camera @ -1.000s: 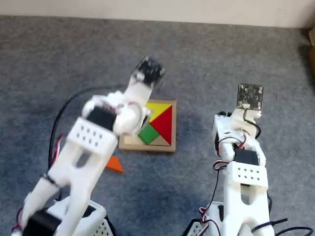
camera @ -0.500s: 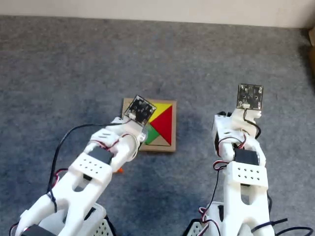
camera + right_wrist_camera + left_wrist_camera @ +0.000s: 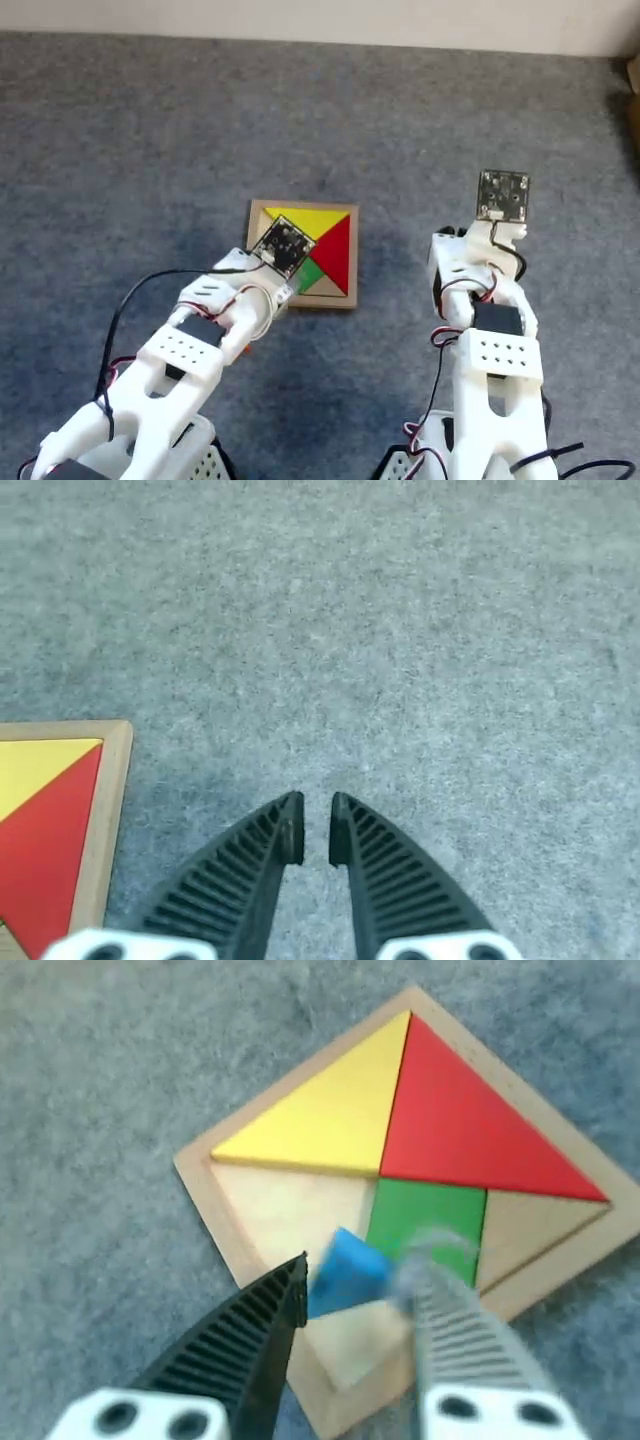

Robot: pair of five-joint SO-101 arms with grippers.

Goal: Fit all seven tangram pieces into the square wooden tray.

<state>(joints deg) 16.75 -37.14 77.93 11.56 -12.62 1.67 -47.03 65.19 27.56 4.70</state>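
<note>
The left pincer (image 3: 360, 1260) is letting go of the blue piece (image 3: 342, 1272), tilted, just above the bare wood beside the green square (image 3: 425, 1225) near the tray's (image 3: 300, 1080) front left corner, probably to seat it there, while the right pincer (image 3: 316, 830), narrow and empty, hangs beyond the tray's right edge, out of the way.

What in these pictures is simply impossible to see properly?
- High view: the left arm covers the near-left part of the wooden tray, so what lies there is hidden.
- Left wrist view: blur at the left hand leaves it unclear whether it grips the blue piece.
- Right wrist view: the picture's edge cuts the tray off, leaving one corner with the yellow piece and the red piece.
</note>
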